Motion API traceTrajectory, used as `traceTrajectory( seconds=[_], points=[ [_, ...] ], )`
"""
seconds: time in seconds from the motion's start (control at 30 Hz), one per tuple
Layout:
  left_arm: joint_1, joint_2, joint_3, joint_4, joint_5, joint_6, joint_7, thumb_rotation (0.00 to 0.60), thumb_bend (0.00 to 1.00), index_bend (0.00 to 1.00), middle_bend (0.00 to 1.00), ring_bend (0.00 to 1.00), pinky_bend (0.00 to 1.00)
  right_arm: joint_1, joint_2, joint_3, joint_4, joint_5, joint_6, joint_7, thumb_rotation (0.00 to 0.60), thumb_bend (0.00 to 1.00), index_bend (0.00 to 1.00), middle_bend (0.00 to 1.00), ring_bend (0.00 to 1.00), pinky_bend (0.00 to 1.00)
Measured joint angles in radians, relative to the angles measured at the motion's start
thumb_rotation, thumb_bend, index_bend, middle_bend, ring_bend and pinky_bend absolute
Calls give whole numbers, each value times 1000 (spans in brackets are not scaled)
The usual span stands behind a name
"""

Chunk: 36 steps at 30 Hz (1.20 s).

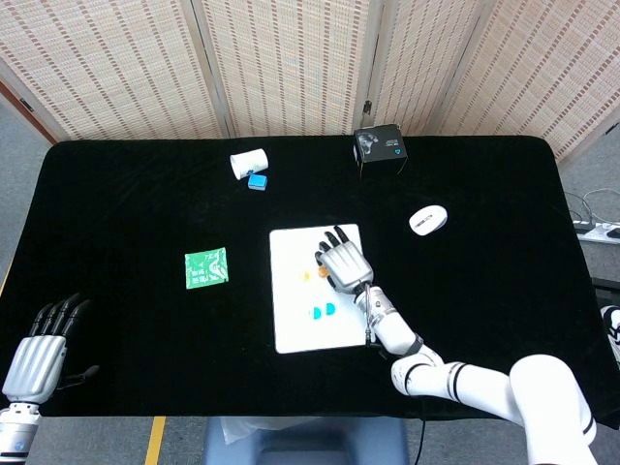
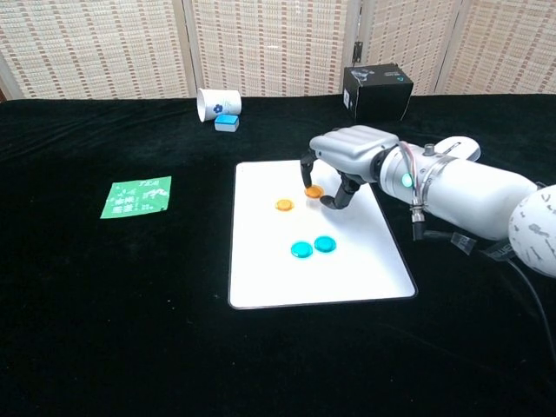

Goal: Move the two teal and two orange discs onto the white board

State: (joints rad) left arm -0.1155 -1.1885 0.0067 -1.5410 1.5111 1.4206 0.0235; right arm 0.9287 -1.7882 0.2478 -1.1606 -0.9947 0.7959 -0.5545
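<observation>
The white board (image 2: 347, 278) (image 1: 293, 327) lies mid-table. On it sit one orange disc (image 2: 284, 205) (image 1: 307, 276) and two teal discs (image 2: 301, 250) (image 2: 325, 244), seen together in the head view as teal discs (image 1: 324, 311). My right hand (image 2: 343, 156) (image 1: 343, 262) hovers over the board's upper part and pinches the second orange disc (image 2: 314, 191) between thumb and fingers, just right of the lying orange one. My left hand (image 1: 37, 353) rests at the table's near left corner, fingers apart, holding nothing.
A green packet (image 2: 136, 196) lies left of the board. A tipped white cup (image 2: 215, 103) and a small blue block (image 2: 227, 122) sit at the back. A black box (image 2: 377, 91) stands back right. A white mouse (image 1: 427, 219) lies right of the board.
</observation>
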Motion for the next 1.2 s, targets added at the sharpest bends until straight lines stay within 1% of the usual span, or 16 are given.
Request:
traceTrajectory(
  seconds=[0.17, 0.27, 0.33, 0.43, 0.47, 0.63, 0.8, 0.93, 1.03, 1.2],
  points=[
    [1, -1, 0, 3, -3, -2, -1, 600, 152, 44, 11, 38, 0, 16, -13, -2, 15, 11, -4, -3, 600, 475, 514, 258, 83, 0],
    [2, -2, 0, 6, -6, -4, -3, 600, 151, 44, 11, 38, 0, 21, -19, -7, 25, 18, -7, -6, 600, 475, 479, 256, 80, 0],
    [2, -2, 0, 8, -8, -5, -5, 600, 151, 44, 11, 38, 0, 24, -21, -11, 29, 22, -8, -8, 600, 475, 431, 254, 78, 0],
    [2, -3, -1, 11, -8, -5, -7, 600, 151, 43, 11, 38, 0, 24, -20, -15, 29, 23, -8, -5, 600, 475, 328, 252, 77, 0],
    [2, -4, -1, 12, -7, -5, -8, 600, 151, 43, 11, 38, 0, 24, -18, -16, 27, 22, -6, -1, 600, 475, 307, 252, 77, 0],
    [1, -6, -2, 14, -6, -6, -10, 600, 151, 43, 11, 38, 0, 19, 0, -18, 8, 11, 7, 16, 600, 475, 270, 252, 76, 0],
    [-1, -5, -3, 13, -3, -6, -12, 600, 151, 43, 11, 38, 0, 5, 31, -17, -27, -2, 38, 33, 600, 475, 266, 252, 78, 0],
    [-3, -3, -7, 14, -6, -7, -16, 600, 151, 43, 11, 38, 0, -29, 85, -19, -86, -26, 97, 50, 600, 475, 262, 245, 77, 0],
    [-5, -2, -8, 13, -4, -8, -18, 600, 151, 43, 11, 38, 0, -75, 153, -28, -149, -51, 164, 63, 600, 475, 235, 228, 81, 0],
    [-8, -2, -12, 9, -2, -5, -17, 600, 152, 43, 11, 38, 0, -201, 305, -65, -270, -100, 285, 123, 600, 475, 166, 195, 87, 0]
  ],
)
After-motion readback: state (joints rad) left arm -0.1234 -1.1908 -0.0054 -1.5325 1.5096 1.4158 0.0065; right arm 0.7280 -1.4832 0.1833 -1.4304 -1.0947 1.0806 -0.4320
